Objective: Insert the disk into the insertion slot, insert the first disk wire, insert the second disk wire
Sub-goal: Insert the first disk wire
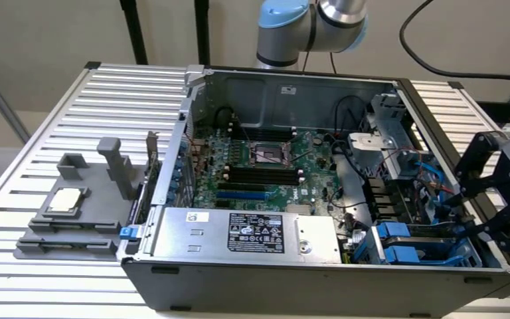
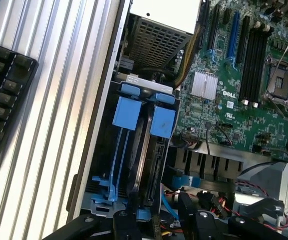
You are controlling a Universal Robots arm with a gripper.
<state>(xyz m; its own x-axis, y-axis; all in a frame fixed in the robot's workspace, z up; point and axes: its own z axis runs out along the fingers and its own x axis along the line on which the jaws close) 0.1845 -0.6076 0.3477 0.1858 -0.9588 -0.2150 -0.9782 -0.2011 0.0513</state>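
Two blue carrier tabs (image 2: 124,111) mark the disk (image 2: 156,165), standing on edge in the insertion slot (image 1: 414,249) at the exterior view's lower right, seemingly seated. Over it hangs the gripper (image 2: 157,216), jaws spread and empty. Case wall (image 2: 98,150) hems one side; loose cables (image 2: 218,202) and motherboard (image 2: 243,90) lie beyond, where room opens.

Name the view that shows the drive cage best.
The wrist view: it looks down into the cage, so its blue rails read clearly. The exterior view catches the cage obliquely, in a corner of the case at the exterior view's right.
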